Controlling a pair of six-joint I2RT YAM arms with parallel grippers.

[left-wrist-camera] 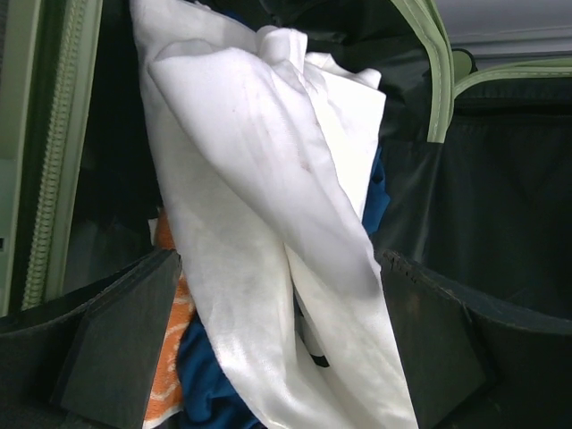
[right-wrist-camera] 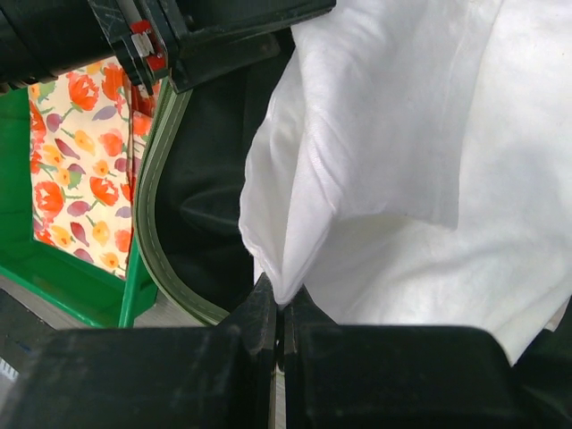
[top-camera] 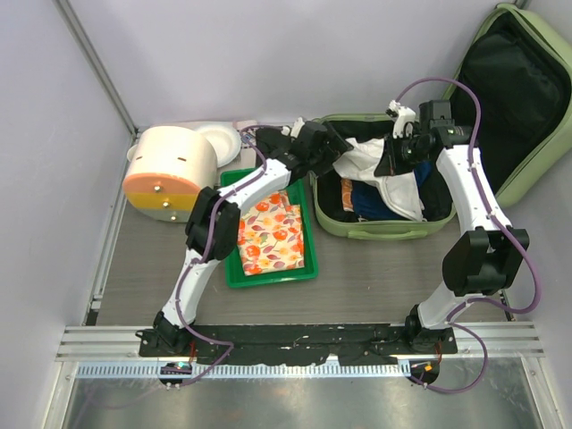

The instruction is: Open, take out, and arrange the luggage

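Note:
The pale green luggage lies open at the back right, its black-lined lid leaning on the wall. My right gripper is shut on a fold of a white cloth and holds it above the open shell; the wrist view shows the pinch on the cloth's lower corner. My left gripper is open at the luggage's left rim. Its fingers stand either side of the hanging white cloth without closing on it. Blue cloth and orange-patterned cloth lie below in the shell.
A bright green tray with a folded floral cloth sits left of the luggage. A cream-and-orange round container stands at the back left, a white lid behind it. Walls close in at the back and right.

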